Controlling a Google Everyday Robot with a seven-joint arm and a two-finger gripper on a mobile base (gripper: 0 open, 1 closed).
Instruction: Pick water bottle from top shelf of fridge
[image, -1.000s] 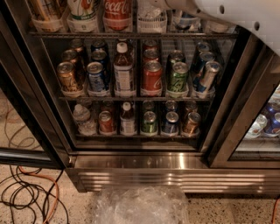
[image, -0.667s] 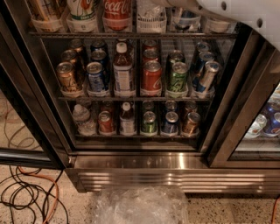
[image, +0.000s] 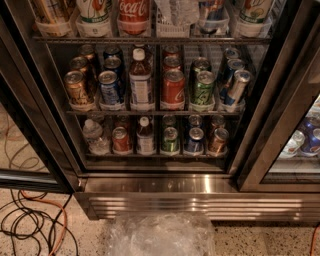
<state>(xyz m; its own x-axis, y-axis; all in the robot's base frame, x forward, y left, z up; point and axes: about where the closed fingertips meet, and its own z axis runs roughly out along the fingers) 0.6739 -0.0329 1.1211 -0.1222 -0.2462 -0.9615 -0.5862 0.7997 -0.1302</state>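
Observation:
The fridge (image: 200, 202) stands open in front of me, with a dark frame and a ribbed steel base panel. The top shelf (image: 100, 39) runs along the upper edge of the view, and only the lower parts of its bottles show. The water bottle (image: 176, 12) is clear and ribbed. It stands on that shelf just right of the red Coca-Cola bottle (image: 134, 15). The gripper and the arm are out of view.
Two lower racks hold several cans and white-capped labelled bottles (image: 141, 82). A small clear bottle (image: 95, 136) stands at the bottom left. Cables (image: 35, 220) lie on the floor at left. Crumpled clear plastic (image: 160, 235) lies before the base. Another compartment with cans (image: 305, 142) is at right.
The white arm that crossed the top right corner has left the view. The water bottle has shifted; the other bottles and cans have not moved.

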